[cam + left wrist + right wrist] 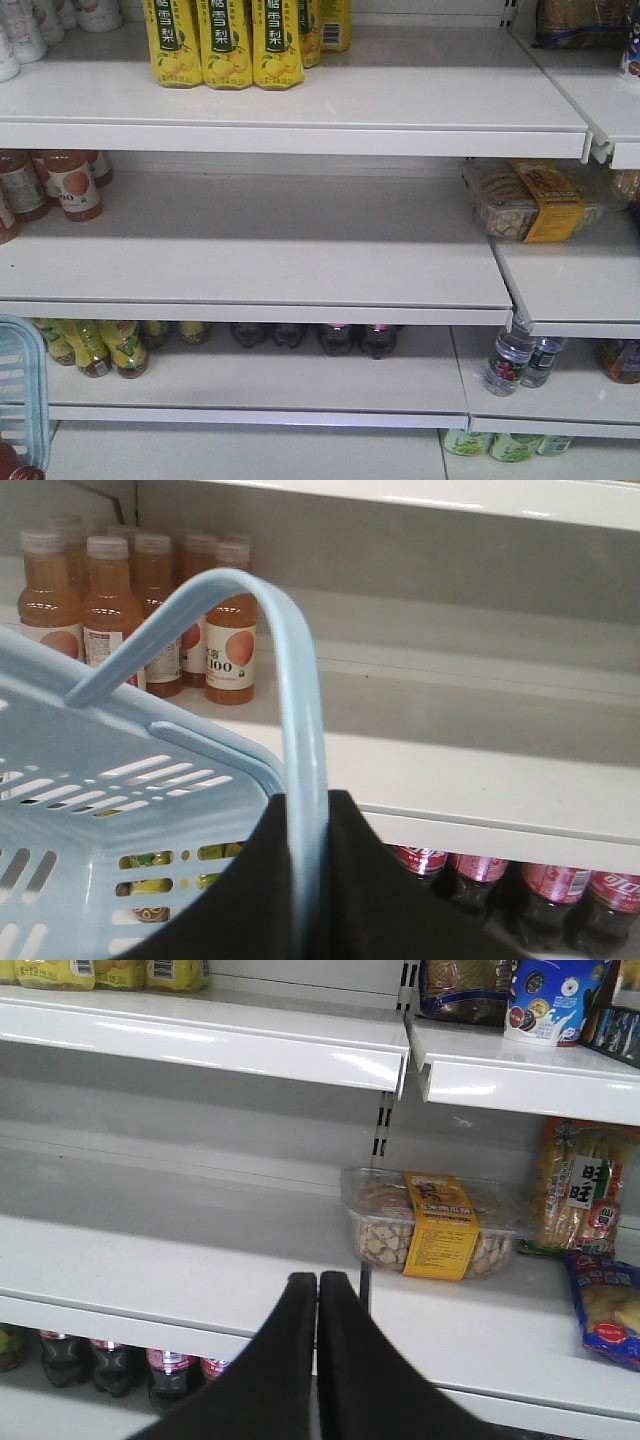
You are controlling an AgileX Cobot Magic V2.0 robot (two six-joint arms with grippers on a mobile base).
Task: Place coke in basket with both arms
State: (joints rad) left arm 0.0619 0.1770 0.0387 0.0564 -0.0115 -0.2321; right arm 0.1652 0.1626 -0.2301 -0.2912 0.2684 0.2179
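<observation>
Coke bottles (pixel 520 890) are sitting on the low shelf, dark bottles with red labels, lined up in a row just under the edge of the middle shelf (pixel 250 250). You can see them in my right wrist view too, bottom left (pixel 165 1368), and from the front they're only dark shapes tucked far back (pixel 340 338). The basket (pixel 110 780) is the pale blue one with slotted sides, and my left gripper (pixel 305 880) is clamped on its swing handle (pixel 300 720), which runs up out of my black fingers (pixel 240 900) and arcs over to the left (so the basket hangs right at my left wrist). From the front only a corner of the basket shows, at the far left edge (pixel 20 390), with something red just below it that I can't make out. Through the basket slots there are some yellow-green labels, too chopped up to tell what. Behind the basket, the orange juice bottles (pixel 140 620) are grouped at the left end of the middle shelf. My right gripper (pixel 317 1305) has its two fingers pressed flat together with nothing between them, hanging in front of the middle shelf edge. A clear tub of snacks with a yellow band (pixel 430 1225) sits on the next shelf over, up and to the right of it, well apart. Yellow pear drinks (pixel 225 45) are up on the top shelf.
</observation>
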